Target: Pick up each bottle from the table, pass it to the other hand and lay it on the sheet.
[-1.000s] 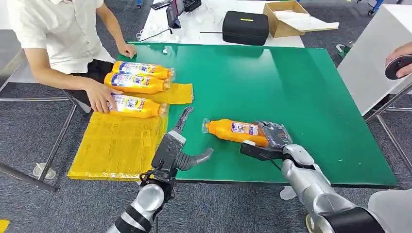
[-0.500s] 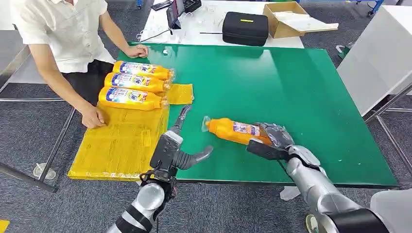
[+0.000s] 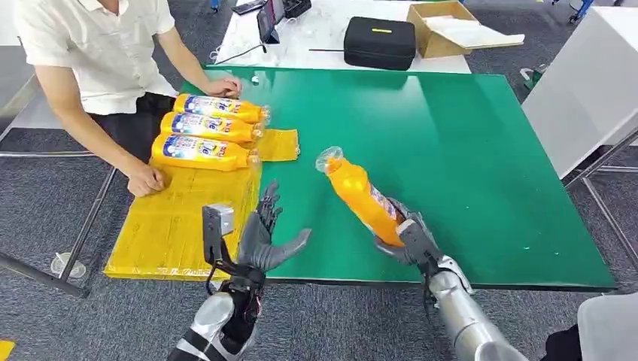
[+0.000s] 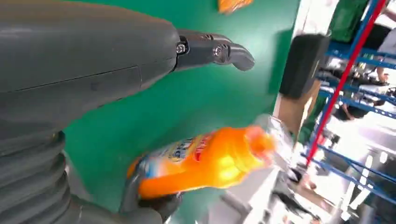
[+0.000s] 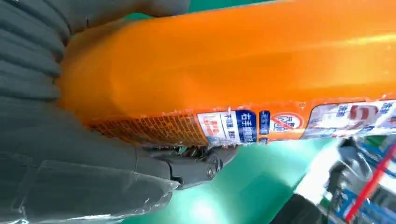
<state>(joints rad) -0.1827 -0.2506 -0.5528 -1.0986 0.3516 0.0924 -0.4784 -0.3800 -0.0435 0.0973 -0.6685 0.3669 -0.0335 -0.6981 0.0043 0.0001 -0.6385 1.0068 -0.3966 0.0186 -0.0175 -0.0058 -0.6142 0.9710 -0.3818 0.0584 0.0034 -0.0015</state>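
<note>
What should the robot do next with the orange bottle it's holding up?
Probably swing it across to the left robot hand, which waits open beside it. The right robot hand grips the orange bottle by its base, lifted off the green table, cap end free to grab.

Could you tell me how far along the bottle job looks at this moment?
Three orange bottles already lie in a row on the yellow sheet, beside a person's hand. The right hand grips a fourth orange bottle by its base, lifted off the green table. The left hand is open and empty, so the handover and laying down remain.
</note>
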